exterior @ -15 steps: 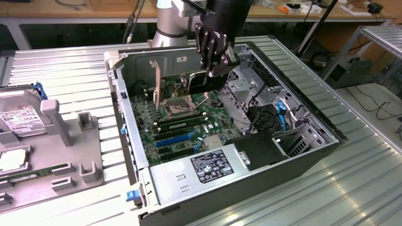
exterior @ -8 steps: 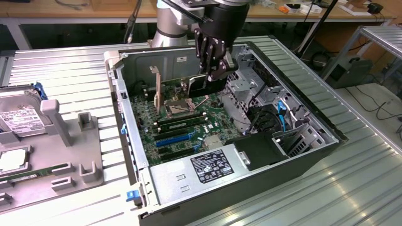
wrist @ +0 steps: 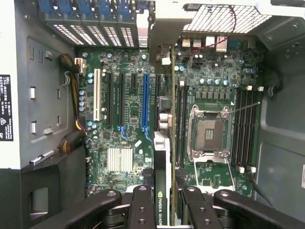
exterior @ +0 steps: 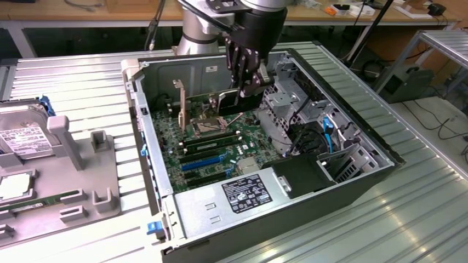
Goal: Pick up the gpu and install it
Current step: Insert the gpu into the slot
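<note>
Several parts crowded round the work: open case lying on its side on the slatted metal surface, board exposed inside, empty CPU socket near the middle, black memory slots beside it, blue slot and white slot among the black expansion slots. Silver heatsink low on the board. Drive cage and bundled cables close on the exterior view's right of the arm; silver supply with its black label toward the near end of the case. Yellow and black wires along the case wall in the wrist view. Outside the case, on the exterior view's left, grey tray with a hard drive in it.

Pincer lowered into the case above the board, clamped on the gpu, fingers pressed to both faces of the card. Gpu held on edge, clear of the board, over the region between the socket and the expansion slots. Thin and flat, dark face, green strip and white lettering along the upper edge in the wrist view, silver bracket at the far end near the rear slot covers. Card edge roughly parallel to the slots, just beside the blue one, not seated
</note>
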Robot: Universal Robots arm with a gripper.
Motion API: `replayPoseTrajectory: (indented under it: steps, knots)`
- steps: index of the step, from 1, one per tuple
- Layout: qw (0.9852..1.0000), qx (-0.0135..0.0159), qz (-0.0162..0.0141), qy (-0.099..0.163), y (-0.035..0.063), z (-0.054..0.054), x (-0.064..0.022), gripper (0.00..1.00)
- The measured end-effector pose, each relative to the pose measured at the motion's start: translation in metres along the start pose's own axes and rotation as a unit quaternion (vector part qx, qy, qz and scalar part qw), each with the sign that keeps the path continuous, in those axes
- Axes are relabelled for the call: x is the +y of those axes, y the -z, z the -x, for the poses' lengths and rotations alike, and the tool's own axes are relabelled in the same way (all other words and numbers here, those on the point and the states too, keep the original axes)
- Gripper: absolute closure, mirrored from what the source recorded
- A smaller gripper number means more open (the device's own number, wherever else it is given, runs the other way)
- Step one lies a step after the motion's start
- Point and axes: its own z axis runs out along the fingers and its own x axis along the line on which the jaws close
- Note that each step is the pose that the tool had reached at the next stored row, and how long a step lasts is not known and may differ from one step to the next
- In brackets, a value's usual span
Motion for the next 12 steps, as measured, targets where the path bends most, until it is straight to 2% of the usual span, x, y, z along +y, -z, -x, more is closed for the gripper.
replayPoseTrajectory:
  steps: [2, 12]
  knots:
    - [1.0, 0.0003, -0.0002, -0.009, -0.0007, 0.0, 0.0002, 0.73]
    - [0.9999, 0.0003, -0.0007, -0.012, -0.0026, 0.0005, 0.0007, 0.73]
